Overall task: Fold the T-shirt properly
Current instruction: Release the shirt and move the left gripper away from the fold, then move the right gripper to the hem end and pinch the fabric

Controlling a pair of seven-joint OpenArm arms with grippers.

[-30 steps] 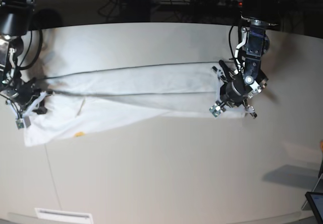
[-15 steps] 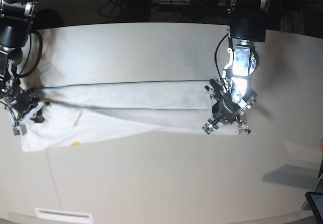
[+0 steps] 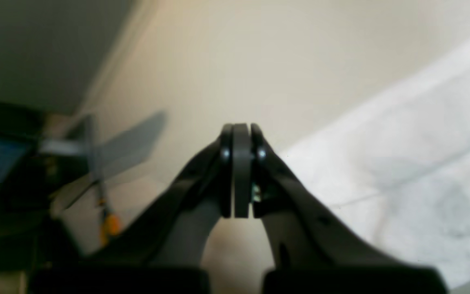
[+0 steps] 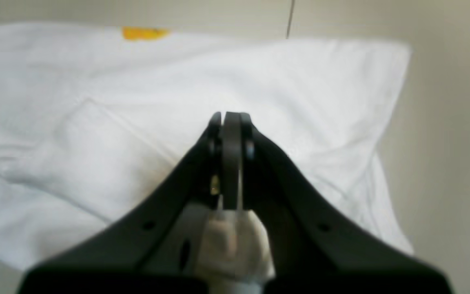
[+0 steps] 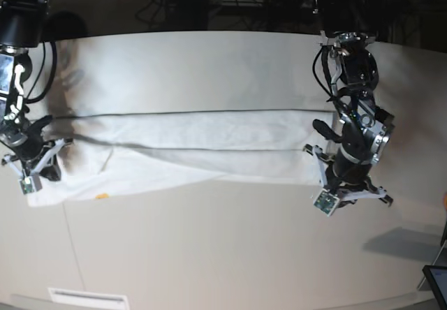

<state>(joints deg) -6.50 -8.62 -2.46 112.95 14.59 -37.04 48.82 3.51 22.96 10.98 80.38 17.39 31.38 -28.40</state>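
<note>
The T-shirt [image 5: 188, 139] lies as a long white band across the table, plain side up, with a small orange bit of print [image 5: 103, 196] at its front left edge. My right gripper [image 5: 31, 165] sits at the shirt's left end. In the right wrist view this gripper [image 4: 227, 116] is shut, with nothing held between its fingers, over the T-shirt [image 4: 96, 122]. My left gripper [image 5: 346, 181] hovers at the shirt's right end. In the left wrist view it [image 3: 237, 130] is shut with nothing seen between its jaws, the T-shirt [image 3: 402, 163] beside it.
A dark screen corner [image 5: 436, 282] pokes in at the front right. A white label [image 5: 87, 297] lies near the front left edge. Cables and dark gear [image 5: 230, 3] crowd the space behind the table. An orange-handled object [image 3: 110, 224] shows blurred in the left wrist view.
My left arm has swung right and toward the table's front, off the shirt's right end. My right gripper has slid slightly toward the front at the shirt's left end.
</note>
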